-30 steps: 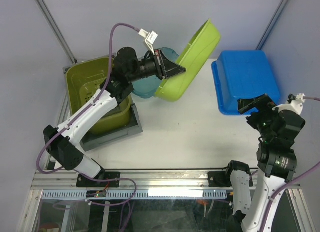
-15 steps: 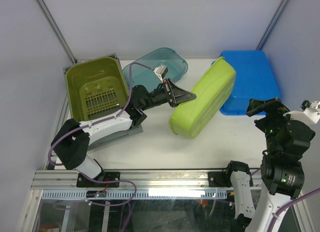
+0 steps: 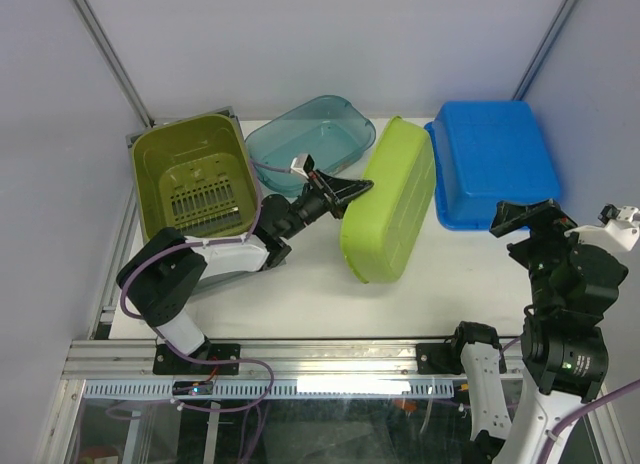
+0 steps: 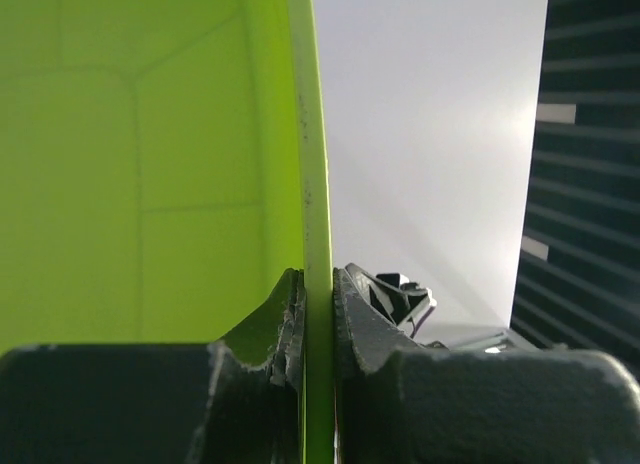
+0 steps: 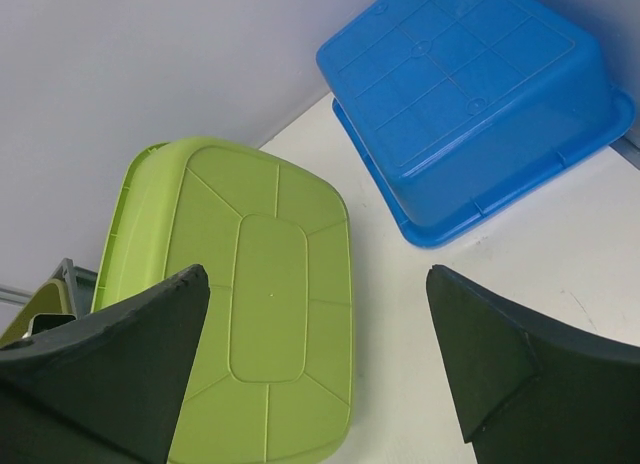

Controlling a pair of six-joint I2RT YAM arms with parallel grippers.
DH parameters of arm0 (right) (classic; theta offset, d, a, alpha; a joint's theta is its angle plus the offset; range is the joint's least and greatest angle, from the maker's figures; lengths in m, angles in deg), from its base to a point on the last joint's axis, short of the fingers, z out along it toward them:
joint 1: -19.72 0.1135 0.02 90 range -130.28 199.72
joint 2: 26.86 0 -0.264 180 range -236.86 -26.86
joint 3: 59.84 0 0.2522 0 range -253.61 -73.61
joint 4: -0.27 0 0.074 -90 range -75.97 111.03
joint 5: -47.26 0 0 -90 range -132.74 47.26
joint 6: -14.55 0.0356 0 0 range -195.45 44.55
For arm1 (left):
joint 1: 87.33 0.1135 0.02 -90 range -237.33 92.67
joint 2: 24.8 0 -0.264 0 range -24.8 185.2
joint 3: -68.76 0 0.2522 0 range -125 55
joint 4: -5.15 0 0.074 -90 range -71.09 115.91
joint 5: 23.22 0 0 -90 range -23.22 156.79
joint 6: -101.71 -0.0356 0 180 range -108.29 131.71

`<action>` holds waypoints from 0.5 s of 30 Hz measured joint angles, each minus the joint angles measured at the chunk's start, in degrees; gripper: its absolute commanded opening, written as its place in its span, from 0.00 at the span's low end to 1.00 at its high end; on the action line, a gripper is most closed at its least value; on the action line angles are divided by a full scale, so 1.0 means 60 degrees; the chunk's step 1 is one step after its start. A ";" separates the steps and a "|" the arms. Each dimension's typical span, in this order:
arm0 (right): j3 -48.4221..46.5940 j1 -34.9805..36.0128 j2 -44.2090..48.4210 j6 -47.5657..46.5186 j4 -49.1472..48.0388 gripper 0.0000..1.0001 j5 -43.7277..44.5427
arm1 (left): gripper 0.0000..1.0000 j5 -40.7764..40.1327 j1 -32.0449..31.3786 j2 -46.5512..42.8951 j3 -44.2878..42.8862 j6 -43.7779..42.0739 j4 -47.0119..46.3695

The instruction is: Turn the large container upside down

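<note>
Lime-green container [image 3: 390,199] is held on its side above bench [image 3: 300,294], ribbed bottom showing; left jaws pinch its rim, right jaws spread wide.

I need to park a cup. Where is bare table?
Bare white table runs along the near edge, in front of the sideways-held lime-green plastic container and upturned blue plastic bin. The back is crowded: teal translucent tub, olive slotted basket, left gripper clamping the lime rim.

The left gripper holds the lime container on its side at centre; the tabletop [image 3: 300,284] carries an inverted blue tub [image 3: 495,159] at 2 o'clock, a teal tub [image 3: 310,139] at 12 o'clock and an olive crate [image 3: 190,174] at 10 o'clock.
</note>
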 measured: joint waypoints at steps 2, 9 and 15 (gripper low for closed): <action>0.0004 0.0029 0.0040 -0.0004 0.0051 0.94 0.0025 | 0.00 -0.0291 -0.0004 0.0000 0.0197 0.0095 -0.0011; 0.0215 0.0087 0.0164 -0.0007 0.0109 0.94 0.0047 | 0.03 -0.1231 -0.0131 0.0000 0.0907 0.0135 -0.0018; 0.0437 0.0127 0.0178 -0.0004 0.0120 0.95 0.0040 | 0.45 -0.1909 -0.0182 -0.0106 0.1534 0.0248 -0.0466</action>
